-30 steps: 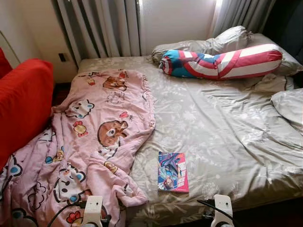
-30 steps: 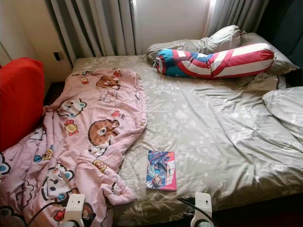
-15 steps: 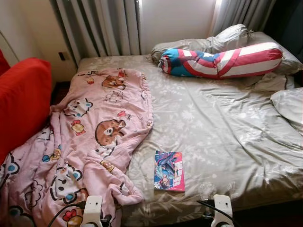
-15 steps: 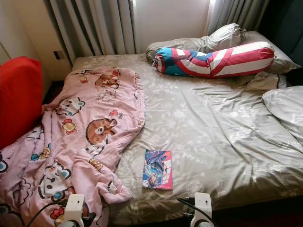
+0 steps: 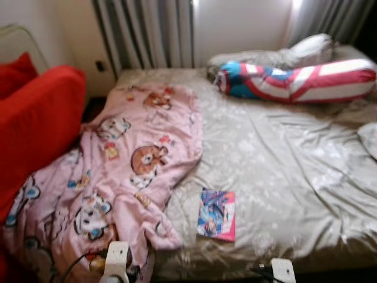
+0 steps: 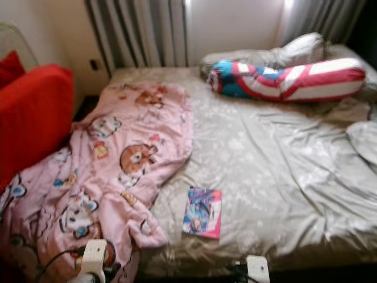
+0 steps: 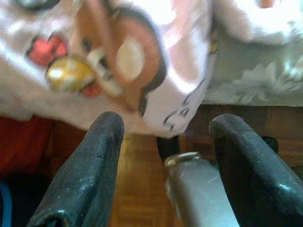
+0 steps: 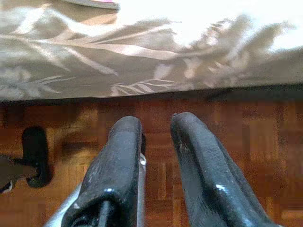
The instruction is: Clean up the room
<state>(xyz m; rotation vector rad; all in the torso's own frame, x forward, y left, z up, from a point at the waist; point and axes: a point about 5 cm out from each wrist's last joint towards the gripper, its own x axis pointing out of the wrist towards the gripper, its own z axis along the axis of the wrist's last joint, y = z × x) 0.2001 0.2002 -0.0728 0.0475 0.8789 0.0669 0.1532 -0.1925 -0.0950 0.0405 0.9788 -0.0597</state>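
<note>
A pink cartoon-print blanket [image 5: 126, 171] lies rumpled over the bed's left side and hangs off the near corner. A colourful magazine [image 5: 217, 214] rests flat on the grey-green sheet [image 5: 283, 165] near the bed's front edge. A red, white and blue bolster [image 5: 297, 79] lies across the head of the bed in front of grey pillows [image 5: 294, 52]. My left gripper [image 7: 168, 120] is open, low by the hanging blanket edge, above the wood floor. My right gripper [image 8: 156, 122] is shut on nothing, just below the bed's edge. Both eye views are blurred.
A red sofa cushion [image 5: 35, 124] stands close against the bed's left side. Grey curtains [image 5: 147, 32] hang behind the bed. Another pale pillow [image 6: 365, 138] lies at the right edge. Parquet floor [image 8: 265, 142] runs under the bed's front edge.
The whole picture has slid right and gone blurry, so the camera has moved; more of the red cushion shows. Blanket, magazine and bolster lie as before.
</note>
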